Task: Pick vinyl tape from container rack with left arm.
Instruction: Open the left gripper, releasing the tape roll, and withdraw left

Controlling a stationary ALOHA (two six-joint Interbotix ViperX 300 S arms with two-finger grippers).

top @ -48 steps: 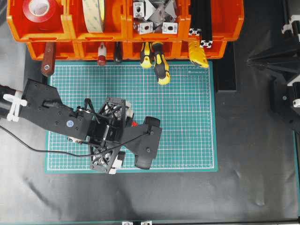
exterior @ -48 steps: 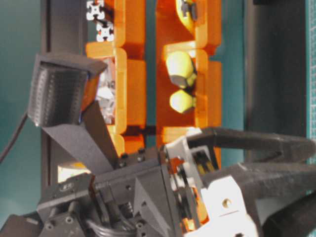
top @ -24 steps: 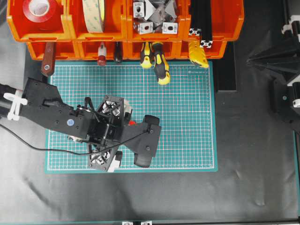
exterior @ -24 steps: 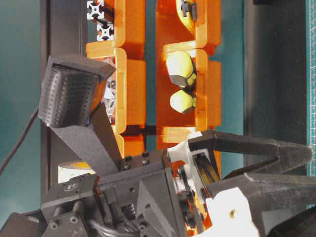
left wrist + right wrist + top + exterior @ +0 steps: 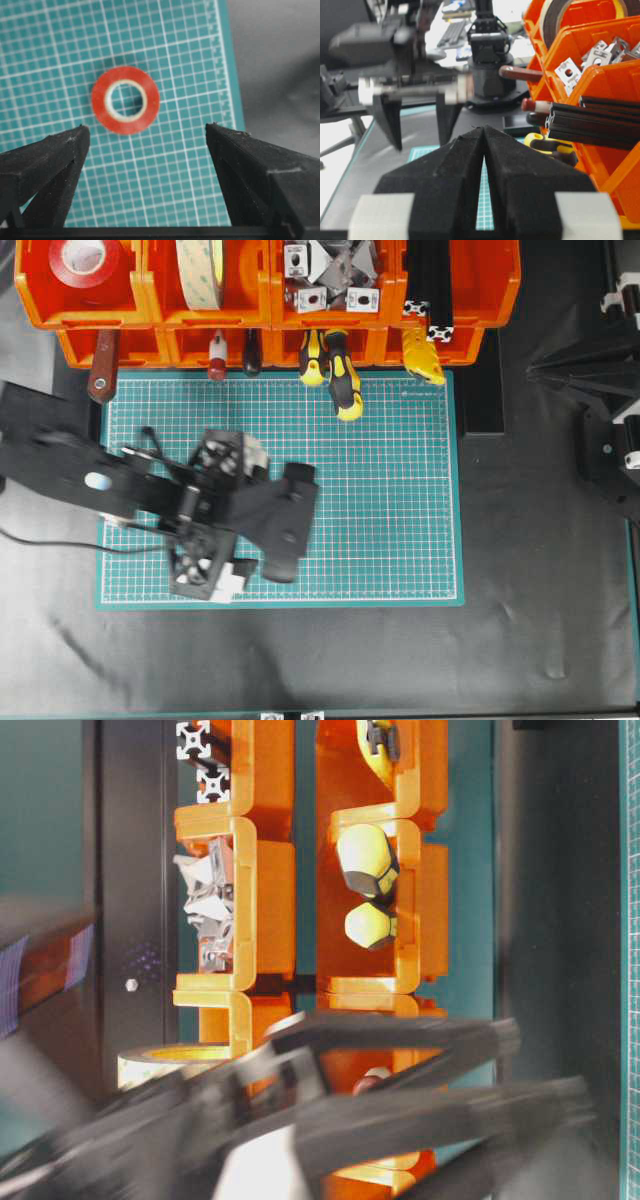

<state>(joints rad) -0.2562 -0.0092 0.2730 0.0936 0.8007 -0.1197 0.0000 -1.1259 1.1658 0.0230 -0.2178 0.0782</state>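
The vinyl tape (image 5: pixel 125 120), a small red ring with a white core, lies flat on the green cutting mat (image 5: pixel 165 170) near its middle. My left gripper (image 5: pixel 146 127) hangs above it, open wide, and neither finger touches the roll. Seen from overhead, the left arm (image 5: pixel 90 480) is motion-blurred over the mat's left part. My left gripper (image 5: pixel 215 518) hides the tape. The orange container rack (image 5: pixel 270 300) runs along the far edge. My right gripper (image 5: pixel 483 129) is shut with nothing in it, well off to the right.
The rack's upper bins hold a bigger red roll (image 5: pixel 85 260), a cream-yellow tape roll (image 5: pixel 203 270), metal brackets (image 5: pixel 330 270) and black profiles (image 5: pixel 430 290). Tool handles (image 5: pixel 340 375) stick out of the lower bins onto the mat. The right arm (image 5: pixel 600 390) stands at the right edge.
The left arm has swung left and toward the rack and now shows blurred. Its jaws spread a little wider. The right arm has not moved.
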